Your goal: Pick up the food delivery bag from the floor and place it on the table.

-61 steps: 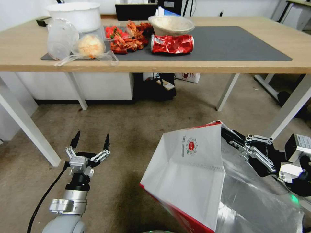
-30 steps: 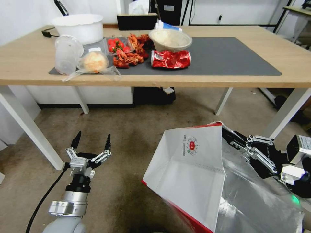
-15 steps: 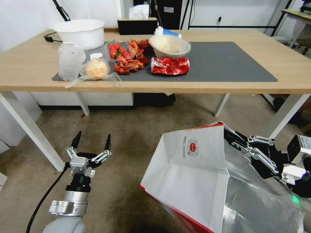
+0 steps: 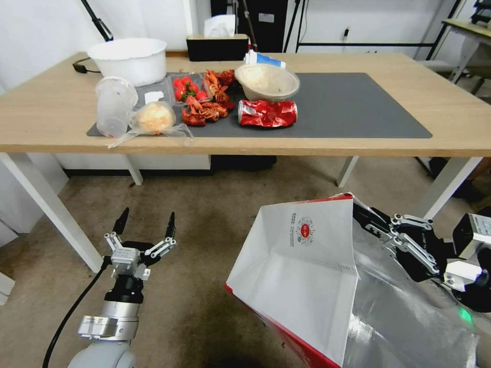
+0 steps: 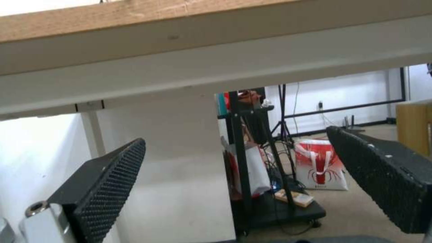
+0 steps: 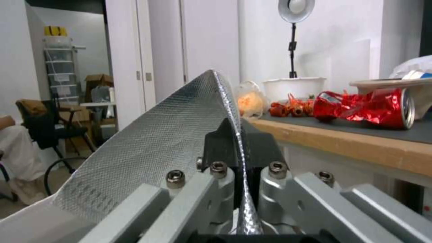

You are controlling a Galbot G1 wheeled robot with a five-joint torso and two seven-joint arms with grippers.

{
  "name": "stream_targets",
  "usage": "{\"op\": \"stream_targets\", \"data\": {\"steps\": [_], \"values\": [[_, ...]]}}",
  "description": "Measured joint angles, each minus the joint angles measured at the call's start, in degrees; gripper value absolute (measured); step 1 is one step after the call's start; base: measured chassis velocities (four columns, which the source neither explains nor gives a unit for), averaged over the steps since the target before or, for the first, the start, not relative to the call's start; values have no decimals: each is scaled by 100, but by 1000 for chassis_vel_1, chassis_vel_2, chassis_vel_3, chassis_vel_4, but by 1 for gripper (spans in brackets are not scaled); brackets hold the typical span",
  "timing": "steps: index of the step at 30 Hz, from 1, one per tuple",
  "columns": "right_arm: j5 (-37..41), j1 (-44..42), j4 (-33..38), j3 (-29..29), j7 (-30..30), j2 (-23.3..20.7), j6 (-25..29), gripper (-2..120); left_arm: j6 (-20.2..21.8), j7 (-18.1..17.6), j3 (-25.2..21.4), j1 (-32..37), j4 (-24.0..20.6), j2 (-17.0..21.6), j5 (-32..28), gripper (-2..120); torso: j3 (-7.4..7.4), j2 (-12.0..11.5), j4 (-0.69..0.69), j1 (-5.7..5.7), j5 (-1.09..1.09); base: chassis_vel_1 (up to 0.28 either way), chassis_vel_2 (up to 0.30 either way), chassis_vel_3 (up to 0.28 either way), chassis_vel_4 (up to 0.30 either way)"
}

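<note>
1. My right gripper (image 4: 364,213) is clamped on the food delivery bag (image 4: 307,271), its two black fingertips (image 6: 223,141) pinched together over the edge of the silver foil lining.
2. The bag hangs tilted from that grip, clear of the floor (image 4: 215,214), with its white face and small round red logo turned away from my right gripper toward my left one, and a red side panel along its lower edge.
3. The table (image 4: 46,107) stands ahead of both grippers and higher than my left one; the bag is in front of its near edge, not on it.
4. On the table's dark grey mat (image 4: 358,107), beyond my right gripper, lie a crushed red can (image 4: 267,113) and a clear bowl (image 4: 267,82), with a white tub (image 4: 128,59) farther back.
5. My left gripper (image 4: 146,224) hangs to the left of the bag, well apart from it, fingers spread wide and holding nothing, pointing at the table's underside.
</note>
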Motion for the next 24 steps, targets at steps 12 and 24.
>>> {"op": "stream_targets", "data": {"steps": [12, 24], "values": [[16, -5, -14, 39, -18, -7, 0, 0, 3, 1, -4, 11, -4, 3, 0, 100, 184, 270, 0, 86, 0, 0, 0, 0, 0], [38, -3, -23, 56, -31, -2, -2, 0, 7, 15, -2, 21, -19, -1, 8, 100, 378, 559, 0, 180, 0, 0, 0, 0, 0]]}}
